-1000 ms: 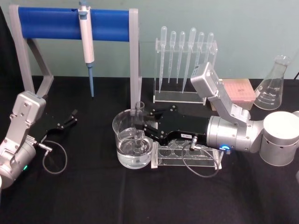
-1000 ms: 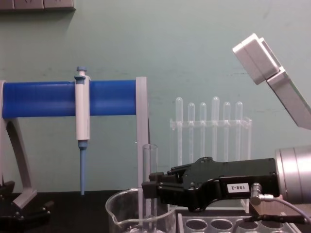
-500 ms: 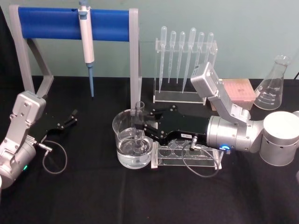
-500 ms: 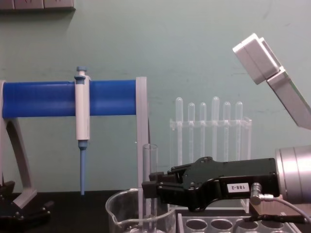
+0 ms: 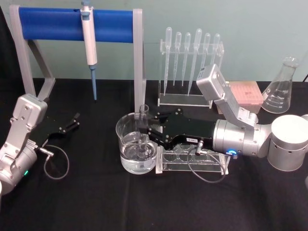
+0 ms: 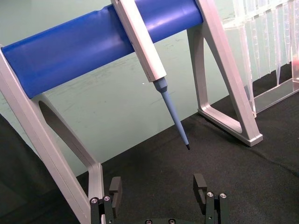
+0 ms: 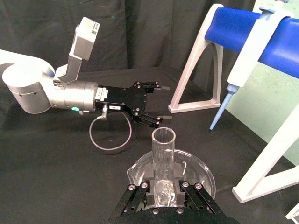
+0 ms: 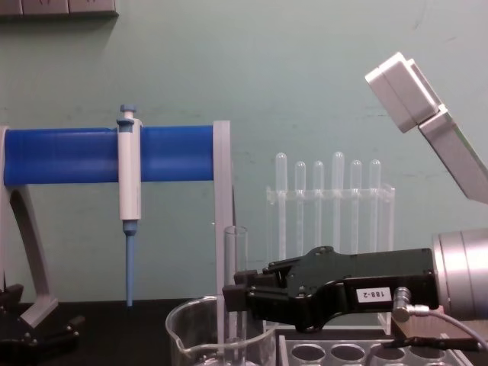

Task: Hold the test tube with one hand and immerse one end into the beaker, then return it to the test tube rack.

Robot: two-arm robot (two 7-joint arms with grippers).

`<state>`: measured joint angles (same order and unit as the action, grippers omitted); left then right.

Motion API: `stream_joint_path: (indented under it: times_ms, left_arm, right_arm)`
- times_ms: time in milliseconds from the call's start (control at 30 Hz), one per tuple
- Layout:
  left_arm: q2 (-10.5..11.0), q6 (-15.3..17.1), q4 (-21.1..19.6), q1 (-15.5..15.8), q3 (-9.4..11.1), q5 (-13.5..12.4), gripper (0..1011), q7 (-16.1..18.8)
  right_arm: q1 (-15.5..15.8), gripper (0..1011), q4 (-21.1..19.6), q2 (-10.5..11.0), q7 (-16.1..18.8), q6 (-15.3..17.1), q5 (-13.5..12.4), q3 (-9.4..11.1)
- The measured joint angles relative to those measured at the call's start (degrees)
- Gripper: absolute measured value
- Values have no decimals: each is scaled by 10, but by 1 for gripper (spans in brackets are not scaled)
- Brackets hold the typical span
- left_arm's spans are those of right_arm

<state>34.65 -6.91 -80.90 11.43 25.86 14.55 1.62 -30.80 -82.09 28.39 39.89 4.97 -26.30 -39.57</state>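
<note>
I judge dip done: R gripper [image 8: 233, 296] clamps tube [image 8: 235, 252] in beaker [image 5: 121, 134]; rack [image 5: 219, 162] return pending. L gripper [image 6: 159, 189], 9 o'clock, gaping, empty.

Laboratory bench [image 5: 96, 202], micropipette [image 5: 88, 36] on blue stand [image 5: 53, 24], rack of plastic pipettes [image 5: 191, 67], Erlenmeyer flask [image 5: 283, 89], glass beaker [image 5: 126, 144]
</note>
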Motion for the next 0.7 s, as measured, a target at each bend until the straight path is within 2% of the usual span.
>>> stream_joint_path:
  times_ms: [700]
  left_arm:
    - [0, 0, 0, 0, 0, 0, 1000, 0]
  right_arm:
    - [0, 238, 0, 0, 0, 0, 0, 0]
